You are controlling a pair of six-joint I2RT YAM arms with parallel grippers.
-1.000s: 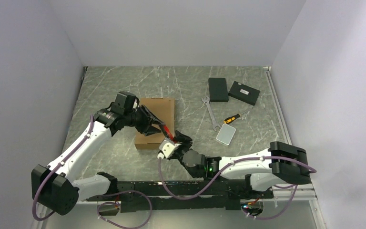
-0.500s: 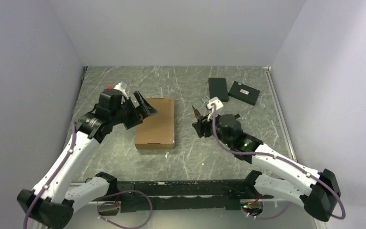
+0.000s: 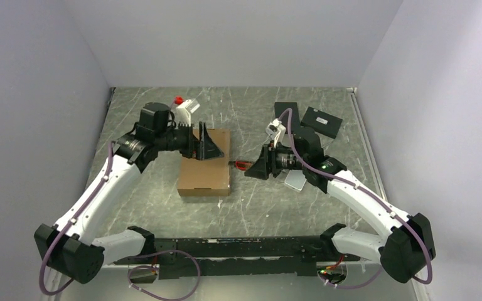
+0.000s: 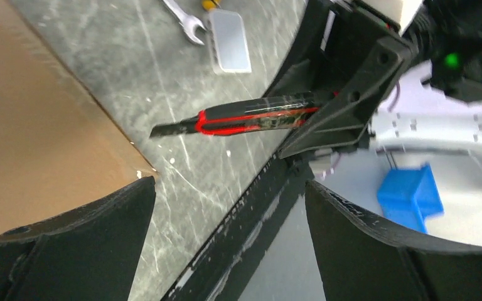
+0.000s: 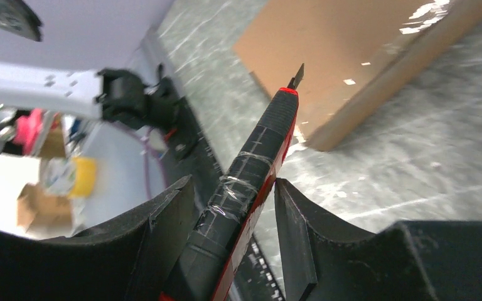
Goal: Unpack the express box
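The grey marbled surface [image 3: 251, 113] bore the brown express box [image 3: 206, 172], lying flat with its lid shut, left of centre. Over its far edge hung the left claw [image 3: 212, 143], released wide. Just right of the box, the right claw [image 3: 255, 168] was clenched on 1 red-and-black utility knife [image 3: 240, 164], its blade pointing at the box.

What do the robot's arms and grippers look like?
The left arm and right arm have white links with black joints; a purple cable runs along each. The left gripper and right gripper have black wedge-shaped fingers. The right arm shows a green light.
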